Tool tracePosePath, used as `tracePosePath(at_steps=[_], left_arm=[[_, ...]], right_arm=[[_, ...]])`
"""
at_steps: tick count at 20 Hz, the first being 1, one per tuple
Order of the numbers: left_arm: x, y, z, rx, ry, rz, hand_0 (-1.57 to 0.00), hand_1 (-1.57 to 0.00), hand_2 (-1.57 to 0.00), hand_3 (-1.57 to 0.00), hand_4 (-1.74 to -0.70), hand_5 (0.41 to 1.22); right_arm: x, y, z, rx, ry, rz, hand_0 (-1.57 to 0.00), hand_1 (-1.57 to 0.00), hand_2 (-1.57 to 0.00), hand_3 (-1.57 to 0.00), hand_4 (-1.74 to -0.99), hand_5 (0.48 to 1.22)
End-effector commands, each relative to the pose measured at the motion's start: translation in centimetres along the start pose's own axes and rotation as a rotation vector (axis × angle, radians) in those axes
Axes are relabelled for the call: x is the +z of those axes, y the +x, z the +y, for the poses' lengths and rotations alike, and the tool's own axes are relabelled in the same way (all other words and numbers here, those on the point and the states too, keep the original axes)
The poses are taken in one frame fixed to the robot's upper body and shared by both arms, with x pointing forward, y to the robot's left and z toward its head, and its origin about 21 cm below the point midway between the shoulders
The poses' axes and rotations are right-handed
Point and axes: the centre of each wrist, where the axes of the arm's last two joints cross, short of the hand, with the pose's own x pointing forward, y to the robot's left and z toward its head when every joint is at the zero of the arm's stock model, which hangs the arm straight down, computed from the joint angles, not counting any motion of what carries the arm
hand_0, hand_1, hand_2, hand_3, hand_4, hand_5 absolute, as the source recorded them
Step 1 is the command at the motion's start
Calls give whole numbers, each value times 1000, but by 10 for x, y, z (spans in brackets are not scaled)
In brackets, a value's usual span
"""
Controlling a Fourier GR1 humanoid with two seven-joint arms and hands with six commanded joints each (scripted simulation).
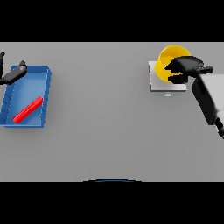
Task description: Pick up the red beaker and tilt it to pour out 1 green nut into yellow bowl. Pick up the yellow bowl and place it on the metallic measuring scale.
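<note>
The yellow bowl [165, 63] sits on the pale metallic scale [156, 85] at the far right of the table. My right hand [187, 68] reaches in from the right, its dark fingers curled over the bowl's right rim and hiding that side. No green nut shows inside the bowl. The red beaker [27, 109] lies on its side in a blue tray [46, 94] at the far left. My left hand [15, 73] hovers over the tray's upper left corner with its fingers straight, well apart from the beaker.
The scale has a small display [167, 93] on its near edge. Bare grey tabletop spreads between the tray and the scale. My right forearm [210, 98] slants down along the right edge.
</note>
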Motion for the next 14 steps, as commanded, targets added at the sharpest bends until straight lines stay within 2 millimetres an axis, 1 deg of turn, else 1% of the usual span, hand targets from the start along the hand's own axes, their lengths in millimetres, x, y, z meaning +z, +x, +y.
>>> tracePosePath(at_steps=[1,2,3,4,5,6,7,9,10,11,14], left_arm=[[-1,-1,-4,1,-8,5,1,1,1,1,-815,744],[-1,0,-3,1,-9,4,1,1,1,1,-812,745],[-2,0,-3,-5,-7,6,1,1,1,1,-809,742],[-2,0,-2,-5,-6,7,1,1,1,1,-805,740],[-3,1,-5,-8,-7,7,1,1,1,1,-806,738],[-3,-2,-4,2,-18,7,1,1,1,1,-809,739],[-4,2,-5,5,-15,2,1,1,1,1,-810,739],[-4,2,-3,2,-3,3,1,1,1,1,-812,736],[-3,1,-7,-5,-10,3,1,1,1,1,-809,736],[-2,1,-5,3,-5,3,1,1,1,1,-812,734],[-2,1,-4,9,-7,5,1,1,1,1,-821,734]], right_arm=[[1,-2,0,-7,7,-11,-975,-866,-954,-762,-1504,983],[0,-2,1,-4,16,-11,-780,-692,-810,-711,-1470,928],[0,-4,0,-2,19,-10,-624,-554,-694,-670,-1444,887],[0,-4,1,-5,22,-10,-499,-443,-597,-635,-1425,851],[-1,-5,0,-7,28,-18,-399,-354,-518,-604,-1410,821],[-1,-5,-1,-2,31,-23,-319,-283,-449,-572,-1397,799],[-2,-4,-1,1,37,-24,-255,-226,-390,-541,-1385,780],[-4,-3,1,13,56,-35,-163,-144,-288,-475,-1356,755],[-4,-3,2,24,60,-43,-130,-115,-244,-442,-1346,746],[-5,-3,-2,27,63,-37,-104,-92,-207,-413,-1336,741],[-6,-7,4,32,79,-33,-53,-47,-115,-348,-1308,733]])
